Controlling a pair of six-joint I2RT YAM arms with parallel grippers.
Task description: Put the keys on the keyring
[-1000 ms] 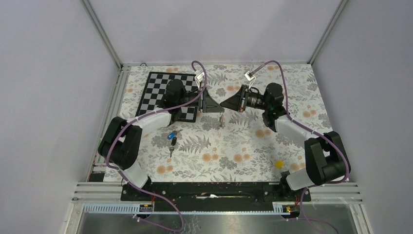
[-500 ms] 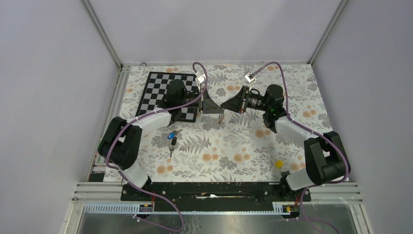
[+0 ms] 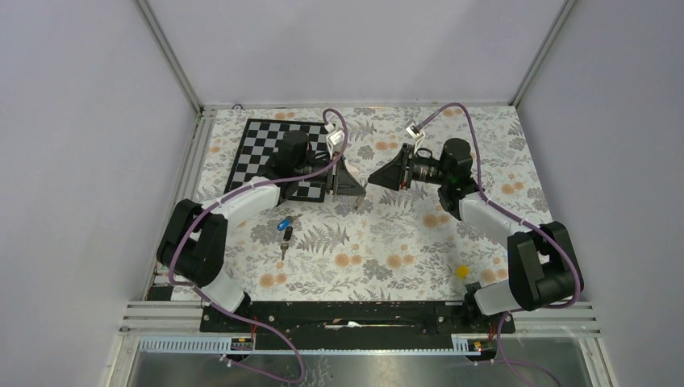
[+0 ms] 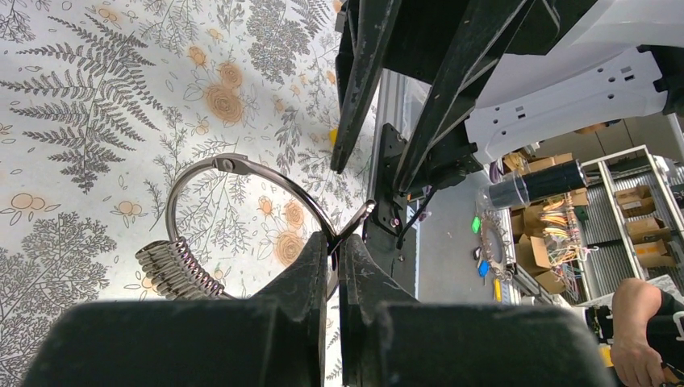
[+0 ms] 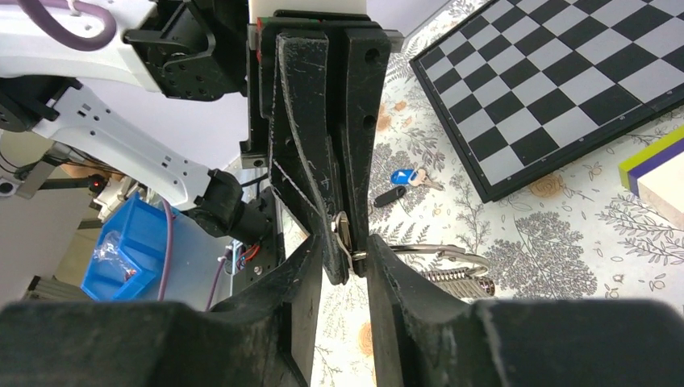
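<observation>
My left gripper (image 4: 335, 242) is shut on the wire of the keyring (image 4: 234, 164), with the fan of small metal pieces (image 4: 173, 270) hanging off the ring to its left. In the top view the left gripper (image 3: 359, 187) and the right gripper (image 3: 373, 179) meet tip to tip above the mat, and the keyring (image 3: 358, 201) dangles below them. My right gripper (image 5: 345, 246) stands open, its fingers either side of the left fingertips and the keyring's (image 5: 452, 251) end. The blue key (image 3: 285, 225) and the black key (image 3: 287, 235) lie together on the mat, apart from both grippers.
A chessboard (image 3: 278, 153) lies at the back left, under the left arm. A small yellow block (image 3: 461, 272) sits near the front right. The floral mat (image 3: 387, 242) covers the table, bounded by a metal frame and grey walls.
The left gripper has shut on the keyring. The right gripper's jaws have parted and let go of the ring.
</observation>
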